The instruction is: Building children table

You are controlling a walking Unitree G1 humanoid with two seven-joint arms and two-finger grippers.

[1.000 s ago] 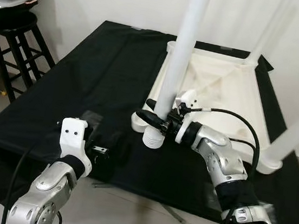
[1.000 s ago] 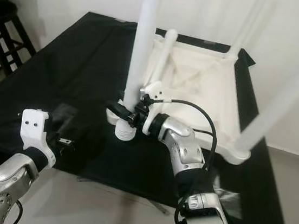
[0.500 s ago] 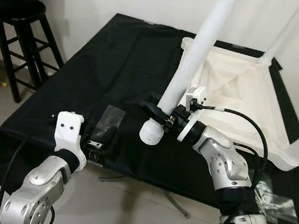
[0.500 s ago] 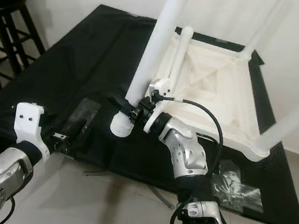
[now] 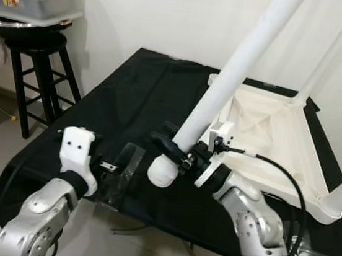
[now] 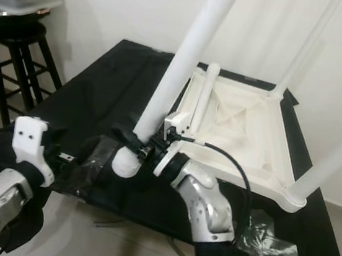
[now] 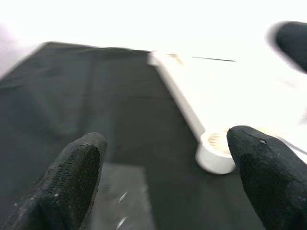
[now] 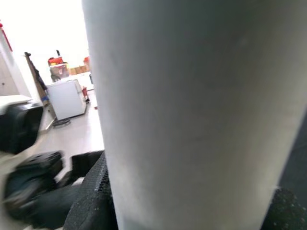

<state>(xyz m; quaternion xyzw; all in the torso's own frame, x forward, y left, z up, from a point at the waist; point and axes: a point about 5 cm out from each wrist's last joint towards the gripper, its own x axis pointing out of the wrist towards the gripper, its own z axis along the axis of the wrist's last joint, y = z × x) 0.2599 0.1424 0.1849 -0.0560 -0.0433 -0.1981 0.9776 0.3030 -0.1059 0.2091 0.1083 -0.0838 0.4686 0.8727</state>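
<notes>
Right end effector (image 5: 177, 155) clamped round loose white table leg (image 5: 226, 88) near its lower end; leg tilted, lower end hanging free just beyond the fingers, top running up and out of frame. Leg not seated in any socket yet. Inverted white children table (image 5: 277, 125) lies on black cloth (image 5: 125, 91), just behind the right end effector, w/ two legs already standing up at far-right corner (image 6: 307, 38) and near-right corner (image 6: 336, 154). Another white leg (image 6: 202, 100) seems to lie along the frame's edge beyond the right end effector, state unclear. Left end effector (image 7: 163, 172) open, empty, fingers (image 7: 72, 172) spread, well above the cloth; ahead of it the near corner socket (image 7: 216, 148) of the table frame looks vacant. Clear plastic bag (image 5: 119, 168) on cloth just beside left end effector. Black stool (image 5: 35, 67) well off to its outer side. Est. progress: approx. half — 2 legs in, 2 to go. Next: bring held leg upright over an empty socket, seat and twist; risk of misalignment given the tilt.
</notes>
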